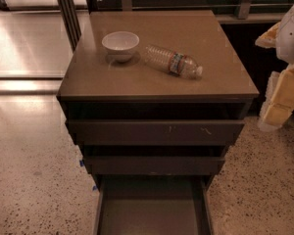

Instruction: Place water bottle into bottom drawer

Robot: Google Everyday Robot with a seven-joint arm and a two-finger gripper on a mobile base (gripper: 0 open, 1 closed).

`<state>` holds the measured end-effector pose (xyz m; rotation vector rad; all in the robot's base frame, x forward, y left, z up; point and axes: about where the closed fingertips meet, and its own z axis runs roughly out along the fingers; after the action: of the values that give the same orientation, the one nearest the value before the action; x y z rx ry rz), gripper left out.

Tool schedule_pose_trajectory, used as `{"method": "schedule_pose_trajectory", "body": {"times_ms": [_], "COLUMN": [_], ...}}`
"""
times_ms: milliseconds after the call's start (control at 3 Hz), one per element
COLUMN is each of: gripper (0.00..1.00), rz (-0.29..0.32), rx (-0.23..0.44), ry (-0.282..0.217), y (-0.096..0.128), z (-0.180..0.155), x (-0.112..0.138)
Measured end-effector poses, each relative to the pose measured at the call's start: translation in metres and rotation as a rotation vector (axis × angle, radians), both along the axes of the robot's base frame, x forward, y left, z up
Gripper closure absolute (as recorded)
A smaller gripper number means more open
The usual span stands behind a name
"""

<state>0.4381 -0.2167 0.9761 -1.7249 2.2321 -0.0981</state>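
Note:
The water bottle [174,61] lies on its side on the brown cabinet top [215,82], with its white cap pointing right and toward the front. It is just right of a white bowl [120,44]. The bottom drawer [149,209] is pulled out at the foot of the cabinet, and its dark flat floor is bare. My gripper [278,104] hangs at the right edge of the view, beside the cabinet's right side and above the level of its top. It is well apart from the bottle and holds nothing that I can see.
The two upper drawers [154,131] have plain brown fronts and stand slightly ajar. The white arm shell [290,31] fills the upper right. Speckled floor [34,170] surrounds the cabinet. A dark post [67,13] and a railing stand behind.

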Motion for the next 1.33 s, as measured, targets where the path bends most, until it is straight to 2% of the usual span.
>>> {"method": "schedule_pose_trajectory", "body": {"times_ms": [333,667,1000,1333], "gripper": [0.0,0.0,0.0,0.0], "rz": [0.0,-0.003,-0.015,-0.004], "rx": [0.0,0.008,0.05,0.172], "ry": [0.0,-0.022,-0.06,-0.109], "y": [0.0,0.0,-0.009,-0.017], "z": [0.0,0.004,0.008,0.005], "x": [0.0,-0.001,0.009,0.067]}}
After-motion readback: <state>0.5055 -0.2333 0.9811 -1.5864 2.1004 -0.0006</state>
